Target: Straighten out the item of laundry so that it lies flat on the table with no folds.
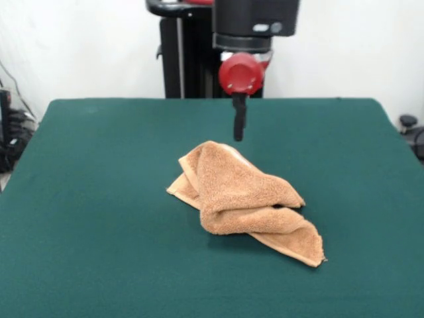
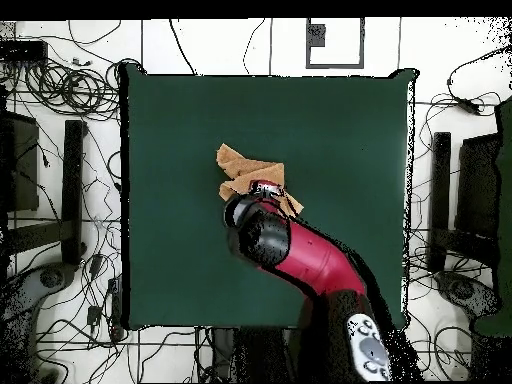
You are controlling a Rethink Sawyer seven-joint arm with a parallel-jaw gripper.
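The tan-orange towel (image 1: pixel 242 192) lies crumpled near the middle of the dark green table (image 1: pixel 93 199), folded over itself in several layers, with a hemmed corner sticking out at the front right. My gripper (image 1: pixel 238 136) hangs just above and behind the towel's far edge. It shows as one narrow black piece, shut and empty, not touching the cloth. In the overhead view the towel (image 2: pixel 243 168) shows partly, and the red arm (image 2: pixel 300 255) covers its near part and hides the gripper. The table (image 2: pixel 340 130) is far larger than the towel.
The robot's black pedestal (image 1: pixel 182 59) stands at the table's far edge. Cables and black stands (image 2: pixel 72 180) lie on the floor around the table. Green cloth spreads wide on all sides of the towel.
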